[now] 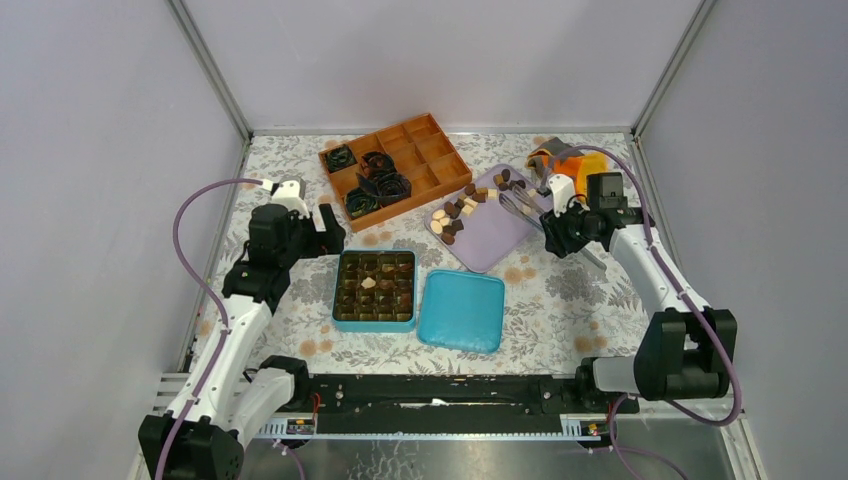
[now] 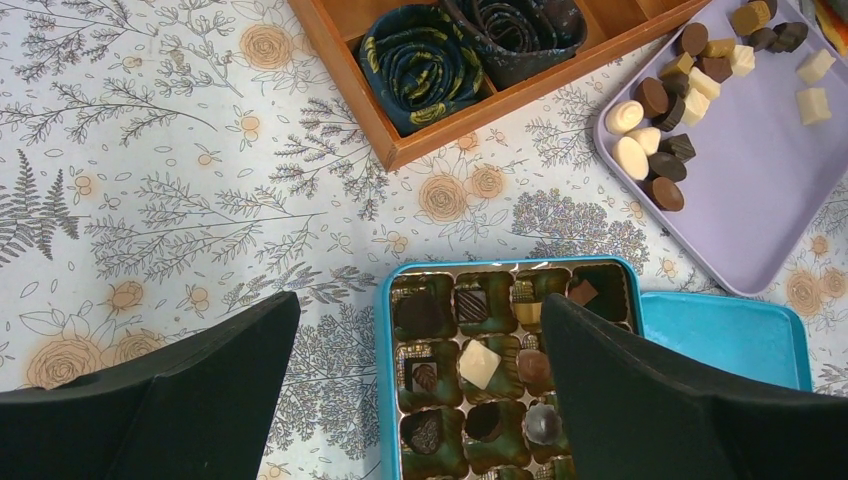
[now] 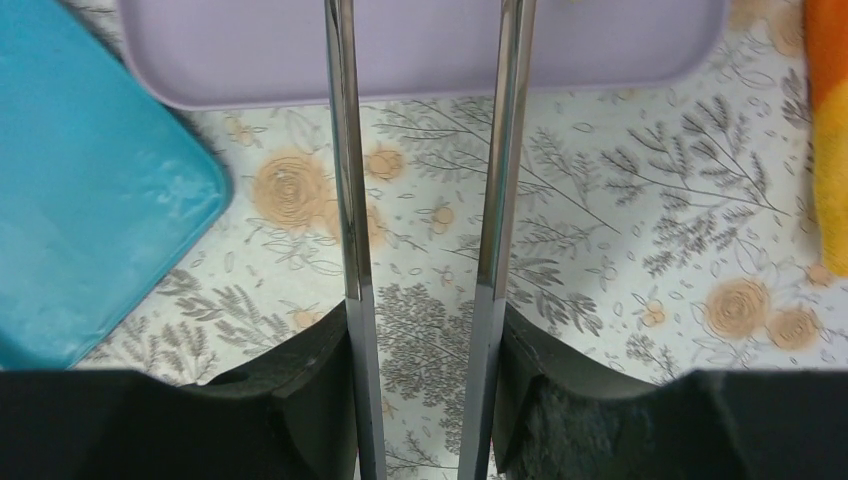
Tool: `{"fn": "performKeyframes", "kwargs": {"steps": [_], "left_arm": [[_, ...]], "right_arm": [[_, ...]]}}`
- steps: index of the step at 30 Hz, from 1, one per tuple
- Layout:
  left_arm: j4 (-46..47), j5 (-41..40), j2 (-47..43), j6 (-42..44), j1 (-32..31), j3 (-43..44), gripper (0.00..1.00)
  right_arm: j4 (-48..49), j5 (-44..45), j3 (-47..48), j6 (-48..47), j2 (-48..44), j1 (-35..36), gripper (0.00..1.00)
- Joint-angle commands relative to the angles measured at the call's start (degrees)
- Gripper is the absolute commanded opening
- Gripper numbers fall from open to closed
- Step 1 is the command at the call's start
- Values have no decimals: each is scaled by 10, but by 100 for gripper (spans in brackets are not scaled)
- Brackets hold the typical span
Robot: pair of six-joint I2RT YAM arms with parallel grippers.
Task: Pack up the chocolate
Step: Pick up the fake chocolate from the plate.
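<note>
Left gripper is splayed wide with nothing in it, hanging by the far-left corner of the box. Through its camera I'm looking straight down into the cells. There's a white square in the second row with dark pieces around it, and a few cells show only their liners. The lid lies flat just right of the box.

Over on my right, the right gripper is clamped on the tongs. One finger presses each steel arm from outside, and the arms run parallel with a gap between them. They reach out over the near edge of the purple tray. Their tips run off the top of the wrist view, so I can't tell whether they pinch anything.

Most of the chocolate sits loose on that tray, bunched along its left and far sides (dark, brown and cream all mixed). Behind the box, the wooden tray holds dark rolled-up ties in its left compartments. Something orange lies just right of the tongs, on the floral cloth.
</note>
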Motion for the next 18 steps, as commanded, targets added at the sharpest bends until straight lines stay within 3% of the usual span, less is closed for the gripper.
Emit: {"fn": "performKeyframes", "kwargs": {"steps": [1,18], "left_arm": [[32,7,-1,6,2,-6,99],[39,0,1,-12,2,-11,99]], "right_arm": [[47,63,8,29,18,-11,49],[57,117,39,71,127,-21,49]]}}
